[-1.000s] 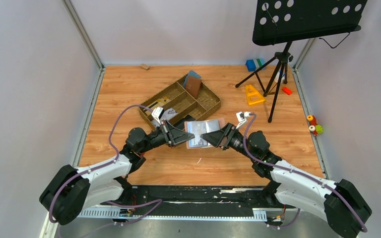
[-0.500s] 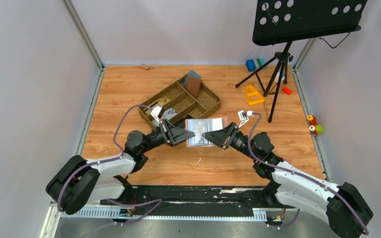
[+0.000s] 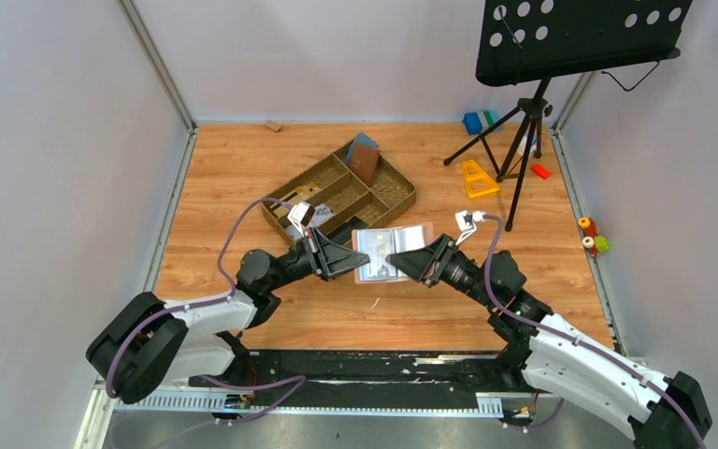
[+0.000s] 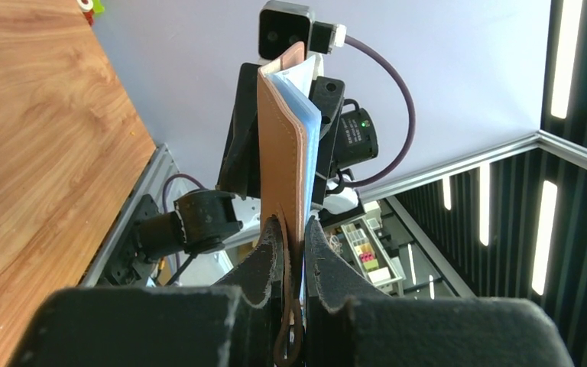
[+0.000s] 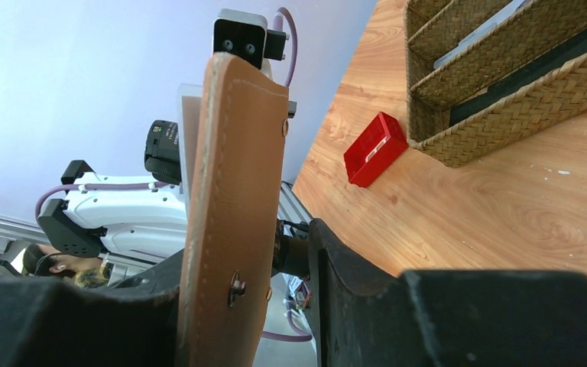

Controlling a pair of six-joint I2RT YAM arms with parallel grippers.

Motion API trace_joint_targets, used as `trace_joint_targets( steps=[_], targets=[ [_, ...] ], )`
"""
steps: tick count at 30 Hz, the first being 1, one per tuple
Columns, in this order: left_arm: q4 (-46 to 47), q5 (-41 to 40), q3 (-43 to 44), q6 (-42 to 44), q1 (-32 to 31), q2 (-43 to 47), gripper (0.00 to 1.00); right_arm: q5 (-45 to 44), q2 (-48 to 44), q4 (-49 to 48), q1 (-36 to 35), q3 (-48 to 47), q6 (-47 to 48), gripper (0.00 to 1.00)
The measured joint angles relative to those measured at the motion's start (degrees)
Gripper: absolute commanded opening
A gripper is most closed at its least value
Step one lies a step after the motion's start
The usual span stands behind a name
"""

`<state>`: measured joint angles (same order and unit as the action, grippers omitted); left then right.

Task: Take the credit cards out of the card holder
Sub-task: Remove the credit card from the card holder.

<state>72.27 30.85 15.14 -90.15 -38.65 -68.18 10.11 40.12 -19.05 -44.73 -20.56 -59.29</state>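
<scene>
The left pincer (image 4: 296,233) pinches the left edge of the card holder (image 4: 279,153), which hangs open above the surface (image 3: 243,168), between the arms. The right pincer (image 5: 256,252) is spread around its tan flap (image 5: 233,176), a gap beside one finger. It should nip a card (image 3: 374,245) alone while the left grips firmly. Both arms are raised, wrists turned inward.
</scene>
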Motion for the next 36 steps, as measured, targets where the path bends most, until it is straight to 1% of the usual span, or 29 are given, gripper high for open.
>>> trace_joint_targets(
  steps=[1, 3, 7, 11, 18, 24, 31, 32, 33, 36],
  targets=[
    [0.07, 0.04, 0.0, -0.13, 0.0, -0.02, 0.0, -0.13, -0.04, 1.36, -0.11, -0.7, 0.76, 0.35],
    [0.31, 0.04, 0.0, -0.42, 0.02, -0.17, 0.0, -0.15, 0.09, 2.8, -0.11, -1.62, 1.66, 0.47],
    [2.29, -0.46, 0.0, -0.98, 1.07, -0.26, 0.0, -2.82, 0.74, 7.61, 0.85, -3.63, 5.05, 0.55],
    [3.65, -1.18, 0.0, -1.31, 1.49, -0.44, 0.0, -3.87, 1.09, 9.42, 1.18, -4.15, 6.64, 0.65],
    [5.27, -1.25, 0.0, -3.02, 1.57, -1.73, 0.0, -3.91, 0.63, 9.27, 1.42, -3.48, 7.34, 0.72],
    [6.73, -0.96, 0.0, -2.97, 1.55, -1.73, 0.0, -0.81, -0.28, 4.87, 1.81, -1.03, 6.54, 0.74],
    [7.26, -0.9, 0.0, -2.49, 1.57, -2.43, 0.0, 4.04, 4.11, 1.4, 1.92, -1.57, 5.42, 0.8],
    [7.23, -0.9, 0.0, -2.38, 1.62, -2.56, 0.03, 4.63, 4.85, 0.79, 2.05, -1.62, 5.09, 0.81],
    [7.23, -0.9, 0.0, -2.29, 1.62, -2.6, 0.08, 5.33, 5.68, -0.09, 2.16, -1.64, 4.63, 0.81],
    [7.58, -0.87, 0.0, -2.14, 1.73, -2.64, 0.26, 7.3, 8.57, -3.61, 2.38, -1.66, 2.49, 0.81]
  ],
)
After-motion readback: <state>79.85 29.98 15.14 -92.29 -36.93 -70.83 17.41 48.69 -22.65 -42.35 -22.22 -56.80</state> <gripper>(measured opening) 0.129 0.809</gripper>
